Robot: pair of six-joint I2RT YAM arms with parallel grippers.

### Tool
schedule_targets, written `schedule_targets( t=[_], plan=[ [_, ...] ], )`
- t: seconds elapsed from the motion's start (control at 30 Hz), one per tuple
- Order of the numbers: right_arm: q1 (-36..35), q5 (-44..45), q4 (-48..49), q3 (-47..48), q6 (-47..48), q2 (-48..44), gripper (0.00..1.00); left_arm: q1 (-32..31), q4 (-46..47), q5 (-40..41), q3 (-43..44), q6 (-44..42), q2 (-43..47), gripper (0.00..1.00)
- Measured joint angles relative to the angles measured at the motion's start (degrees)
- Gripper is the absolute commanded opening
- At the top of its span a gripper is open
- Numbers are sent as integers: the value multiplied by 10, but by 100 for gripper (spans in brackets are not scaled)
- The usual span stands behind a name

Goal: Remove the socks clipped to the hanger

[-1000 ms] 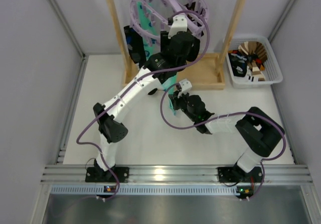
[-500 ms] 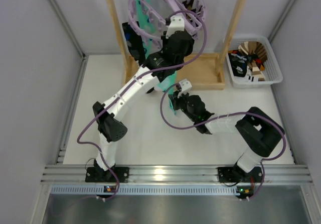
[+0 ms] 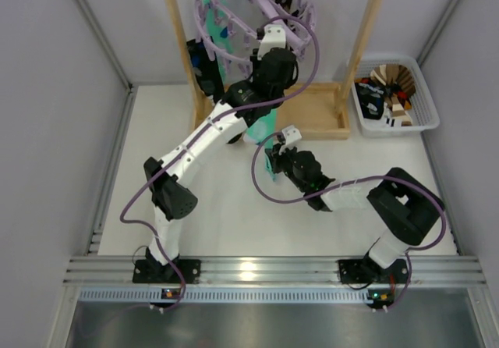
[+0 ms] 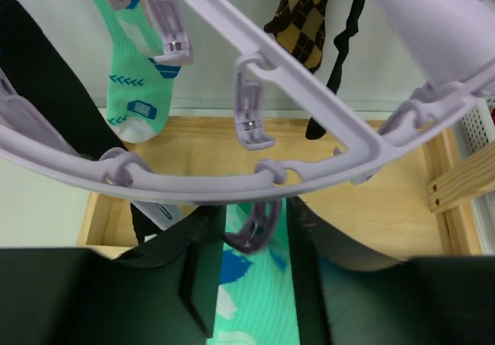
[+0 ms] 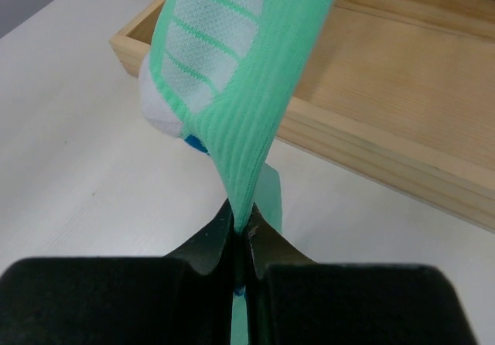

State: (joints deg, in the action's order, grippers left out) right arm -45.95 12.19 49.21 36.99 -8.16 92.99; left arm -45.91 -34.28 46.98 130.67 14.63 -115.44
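between the posts of the wooden stand [image 3: 312, 122] hangs the lilac hanger [image 4: 309, 88], with a black sock [image 4: 46, 90] and a short mint sock [image 4: 131, 82] clipped to its far side. the left gripper [image 4: 254, 238] reaches up under the rim above the stand's base, its fingers partly open at a clip [image 4: 263, 217]. a stretched mint sock [image 5: 232, 90] runs from there down over the front edge of the stand's base, where the right gripper [image 5: 241, 240] pinches it tight.
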Motion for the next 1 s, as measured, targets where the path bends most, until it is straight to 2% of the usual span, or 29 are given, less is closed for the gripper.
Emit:
schedule_targets(
  t=[0.1,0.27,0.4,0.7,1.0],
  plan=[
    [0,1,0,0,0,0,0,5,4,-2,-11,7,0,66],
    [-2,11,-2,3,3,0,0,9,6,1,-30,15,3,84],
    [-16,40,-8,11,16,0,0,-1,8,20,-33,8,5,85],
    [-66,109,-16,43,59,1,0,-27,8,79,-13,-30,6,81],
    [-72,130,-38,98,70,39,0,-54,13,109,1,-53,7,89]
  ],
)
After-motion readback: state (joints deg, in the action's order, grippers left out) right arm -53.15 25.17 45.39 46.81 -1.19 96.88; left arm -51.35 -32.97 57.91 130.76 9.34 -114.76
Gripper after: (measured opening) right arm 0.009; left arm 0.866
